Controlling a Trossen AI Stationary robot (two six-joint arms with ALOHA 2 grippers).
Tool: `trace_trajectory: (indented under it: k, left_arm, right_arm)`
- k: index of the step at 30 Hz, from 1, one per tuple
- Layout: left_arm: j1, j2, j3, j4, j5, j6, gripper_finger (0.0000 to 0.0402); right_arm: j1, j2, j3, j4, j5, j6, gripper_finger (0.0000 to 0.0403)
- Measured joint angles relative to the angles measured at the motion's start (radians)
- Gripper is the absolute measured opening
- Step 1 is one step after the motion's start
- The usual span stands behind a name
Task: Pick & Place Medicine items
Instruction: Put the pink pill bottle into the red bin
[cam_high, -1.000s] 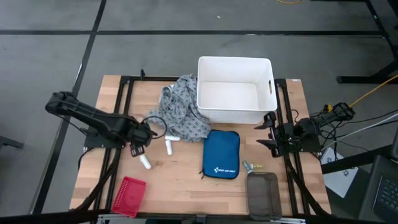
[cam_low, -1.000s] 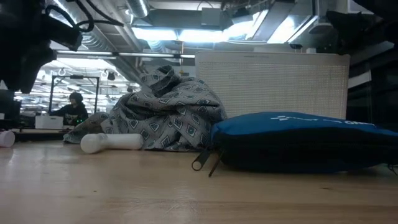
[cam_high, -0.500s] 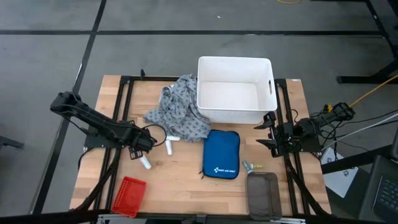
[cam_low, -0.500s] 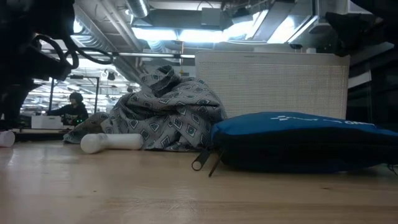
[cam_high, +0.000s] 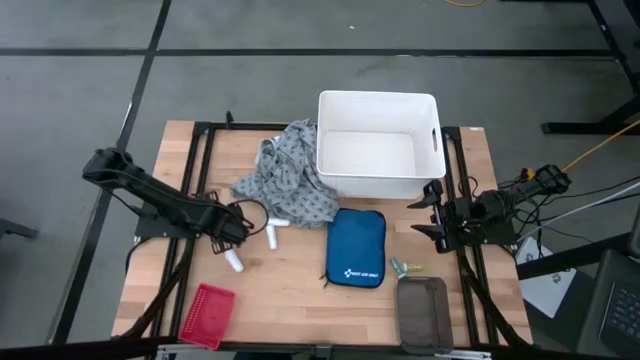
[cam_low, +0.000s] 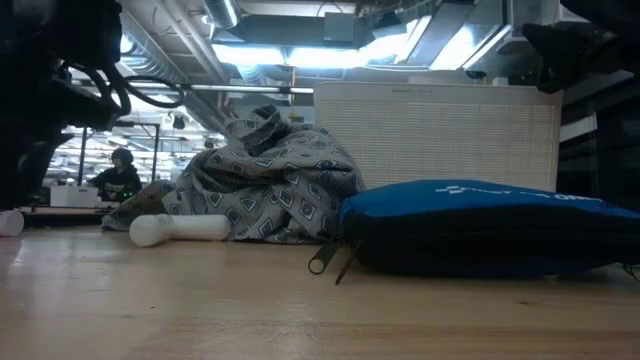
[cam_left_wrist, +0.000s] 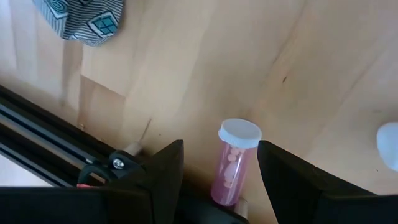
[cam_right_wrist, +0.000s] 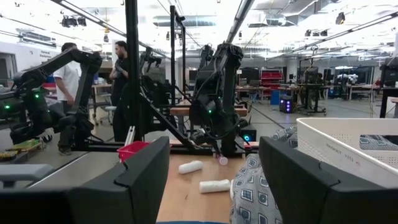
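A pink see-through pill bottle with a white cap lies on its side on the wooden table; it also shows at the low view's left edge. My left gripper is open low over the table. One finger stands on either side of the bottle, with a gap showing at each. The gripper is left of centre in the high view. Two white rolls lie next to the grey cloth; one shows in the low view. My right gripper waits open and empty at the table's right edge.
A white bin stands at the far middle, with a crumpled grey patterned cloth to its left. A blue first-aid pouch lies in the centre. A red basket and a grey tray sit near the front edge. Small yellowish bits lie beside the pouch.
My left gripper has come down toward the table and a little toward its near edge, staying open over the pill bottle. The bottle and the rolls have stayed where they were.
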Motion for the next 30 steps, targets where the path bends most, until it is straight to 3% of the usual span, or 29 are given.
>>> trace_trajectory:
  k: [9,18,30]
  left_arm:
    - [0.009,0.011,-0.002,0.048,0.008,0.023,0.0205]
    - [0.008,0.011,-0.127,0.155,0.058,-0.008,0.0205]
    - [0.008,0.009,-0.149,0.193,0.002,-0.026,0.0205]
  right_arm:
    - [0.000,0.000,0.000,-0.008,0.000,0.016,0.0249]
    - [0.000,0.000,0.000,-0.032,0.000,0.028,0.0249]
    - [0.000,0.000,0.000,-0.032,0.000,0.030,0.0249]
